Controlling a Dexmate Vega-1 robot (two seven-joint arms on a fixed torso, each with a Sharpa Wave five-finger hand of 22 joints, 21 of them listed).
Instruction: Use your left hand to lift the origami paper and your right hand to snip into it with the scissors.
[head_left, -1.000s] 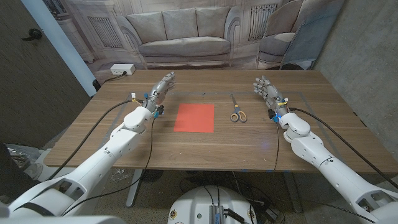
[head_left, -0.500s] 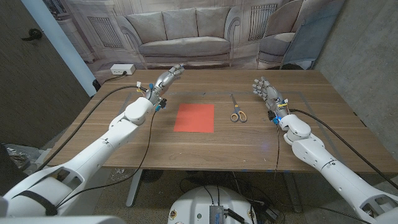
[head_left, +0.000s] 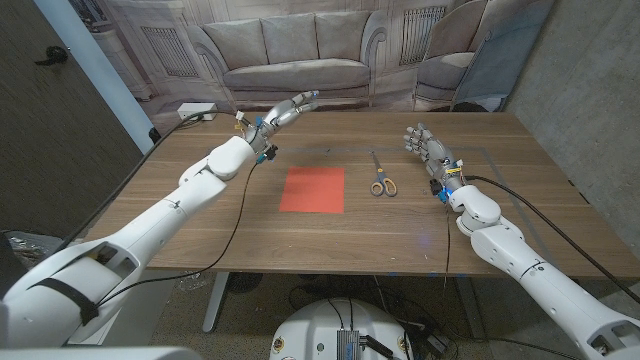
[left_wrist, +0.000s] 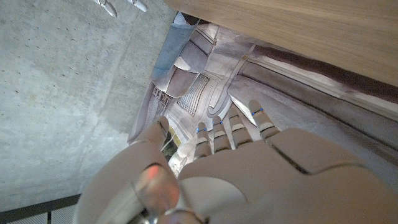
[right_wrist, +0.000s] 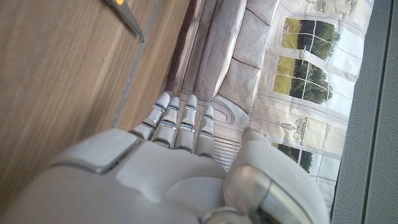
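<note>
Head view: left hand (head_left: 283, 112) raised over the far left part of the wooden table (head_left: 200, 215), arm stretched forward from the bottom left corner, fingers extended and slightly spread, pointing toward the table's far edge and holding nothing. Right hand (head_left: 427, 146) stands near the right side, palm upright, fingers straight and close together, empty. Origami paper (head_left: 312, 189), a red square, lies flat at the table's middle, between the two hands and well apart from the left one. Scissors (head_left: 379, 177) with yellow handles lie just right of the paper, blades pointing away from the robot, between the paper and the right hand, touching neither.

Left wrist view: palm side of the left hand (left_wrist: 249, 174), fingers reaching out straight with small gaps, thumb set apart; table edge and backdrop beyond.

Right wrist view: palm side of the right hand (right_wrist: 168, 174), fingers (right_wrist: 177, 124) straight and pressed side by side, thumb apart. Scissors' blade tip (right_wrist: 127, 18) lies on the wood ahead of the fingers.
</note>
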